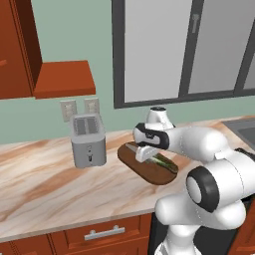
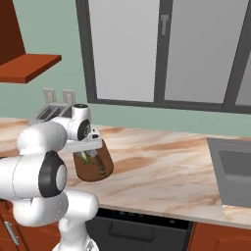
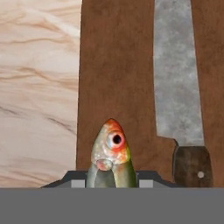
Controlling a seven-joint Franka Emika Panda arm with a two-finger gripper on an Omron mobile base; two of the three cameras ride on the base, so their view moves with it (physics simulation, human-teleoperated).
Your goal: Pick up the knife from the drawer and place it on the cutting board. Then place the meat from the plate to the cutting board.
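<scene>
Hand view showed the gripper (image 3: 110,183) pinching the meat (image 3: 110,151) over the board (image 3: 118,78), knife (image 3: 179,100) just beside; an off-centre drop could knock the knife.

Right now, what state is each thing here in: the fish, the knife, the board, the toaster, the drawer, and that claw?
meat: a small fish, held in the end effector above the cutting board.
knife: lying flat on the cutting board.
cutting board: flat on the counter, knife on it.
end effector: shut on the meat.
toaster: upright, slots empty.
drawer: closed.
</scene>
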